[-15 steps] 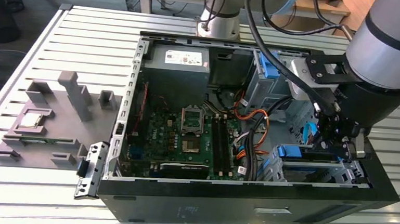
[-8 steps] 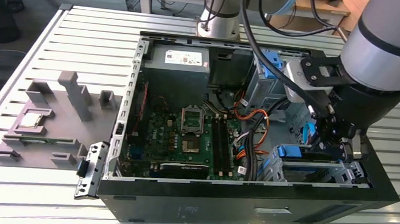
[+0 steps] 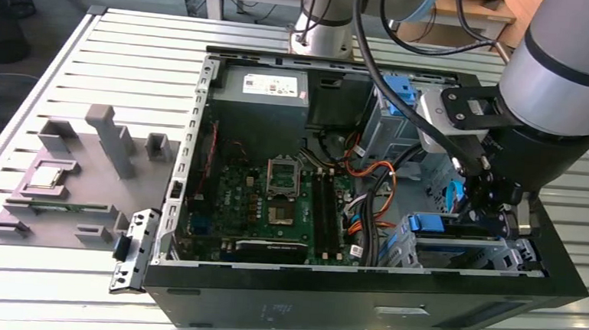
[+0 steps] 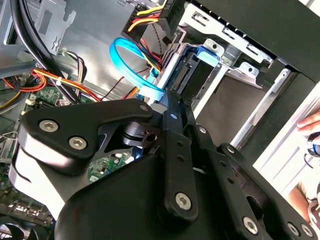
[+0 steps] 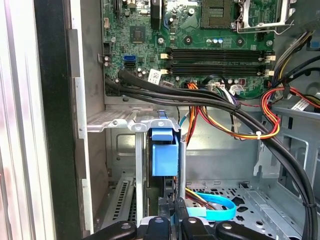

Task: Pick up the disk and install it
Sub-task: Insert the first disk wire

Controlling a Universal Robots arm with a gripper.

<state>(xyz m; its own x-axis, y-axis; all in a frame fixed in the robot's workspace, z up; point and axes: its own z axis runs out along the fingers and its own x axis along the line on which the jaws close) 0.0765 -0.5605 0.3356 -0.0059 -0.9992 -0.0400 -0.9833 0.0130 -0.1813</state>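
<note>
Toward the exterior view's right, the hand (image 3: 491,214) hangs over the drive cage (image 3: 515,252) of the computer case (image 3: 347,306); in the second wrist view it pinches the disk (image 4: 193,75) narrowly, and in the first wrist view the disk (image 5: 164,156) stands edgewise in that cage.

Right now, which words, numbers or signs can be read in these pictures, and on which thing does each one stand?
None can be read.
White label on the power supply: print too small.
White sticker on the motherboard: too small.
Pale markings on the computer case, black side: blurred.
The disk: no print shows on its blue carrier.
</note>
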